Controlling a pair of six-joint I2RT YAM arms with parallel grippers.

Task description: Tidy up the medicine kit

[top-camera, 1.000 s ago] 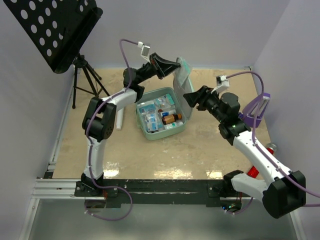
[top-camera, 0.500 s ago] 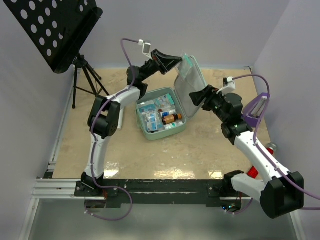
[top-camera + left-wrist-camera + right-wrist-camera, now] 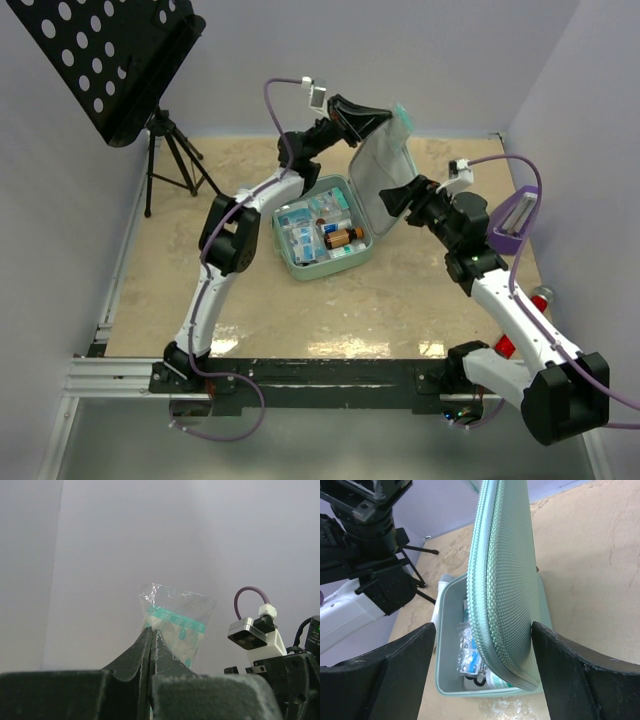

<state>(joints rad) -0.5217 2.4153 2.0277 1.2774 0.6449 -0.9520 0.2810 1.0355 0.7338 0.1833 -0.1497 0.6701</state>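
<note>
The pale mint-green medicine kit [image 3: 300,262] lies open mid-table, with packets and a brown bottle [image 3: 342,237] inside. Its lid [image 3: 378,190] stands upright at the right side. My left gripper [image 3: 378,116] is raised behind the lid and shut on a clear plastic bag with teal print [image 3: 402,118]. The left wrist view shows the jaws of that gripper [image 3: 151,630] pinching the bag [image 3: 177,622] at its side edge. My right gripper [image 3: 398,196] is open, one finger on each side of the upright lid. In the right wrist view the lid [image 3: 505,575] fills the gap of the right gripper [image 3: 484,626].
A black perforated music stand [image 3: 110,60] on a tripod [image 3: 175,160] stands at the far left. A purple wedge [image 3: 515,215] sits at the right wall. A small can [image 3: 543,295] and a red object [image 3: 505,346] lie near the right arm's base.
My left gripper has moved right and a little up with the bag. The lid and my right gripper have shifted slightly right.
</note>
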